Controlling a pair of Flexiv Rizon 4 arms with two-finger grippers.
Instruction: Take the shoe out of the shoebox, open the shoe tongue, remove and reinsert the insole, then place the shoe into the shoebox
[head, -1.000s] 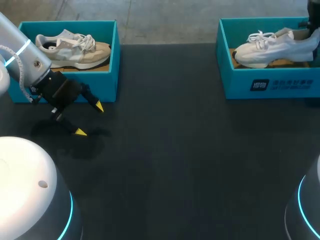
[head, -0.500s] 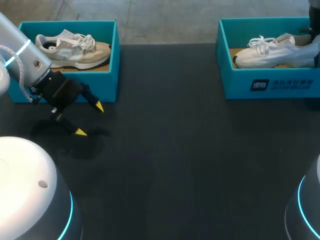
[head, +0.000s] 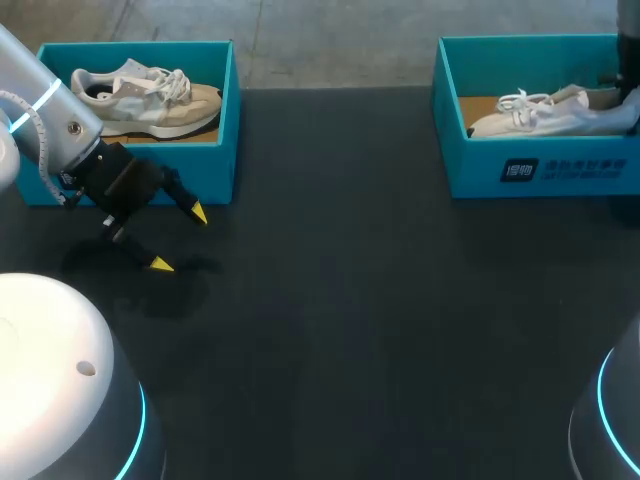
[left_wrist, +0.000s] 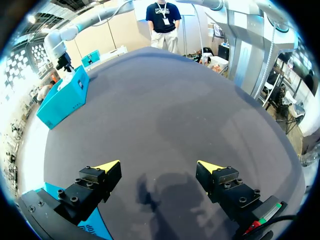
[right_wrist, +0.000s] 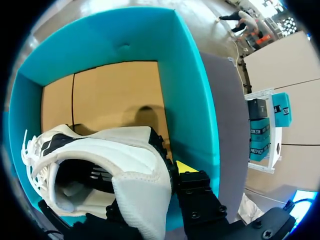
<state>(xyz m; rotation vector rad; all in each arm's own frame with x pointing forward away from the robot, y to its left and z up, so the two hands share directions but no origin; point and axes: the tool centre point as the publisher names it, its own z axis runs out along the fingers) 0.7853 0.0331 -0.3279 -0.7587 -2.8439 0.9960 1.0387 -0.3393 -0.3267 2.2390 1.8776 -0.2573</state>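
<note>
Right hand (right_wrist: 167, 176): clamped on the heel of the white shoe (right_wrist: 125, 155); one yellow tip presses the outside of the heel, the other is hidden behind it.
Shoe: inside the shoebox (head: 540, 165), toe and laces stretching away ahead of the hand.
Left hand (head: 180, 239): spread wide with nothing in it, low over the bench (head: 380, 300), the second shoebox (head: 228, 120) just beside it.
Risk: I'd say the soft heel could fold and slip, or the toe catch the rim and drag the box.
Edges: the box wall stands tight beside the outer finger.
Open room: bare bench between both hands for setting the shoe down.
</note>
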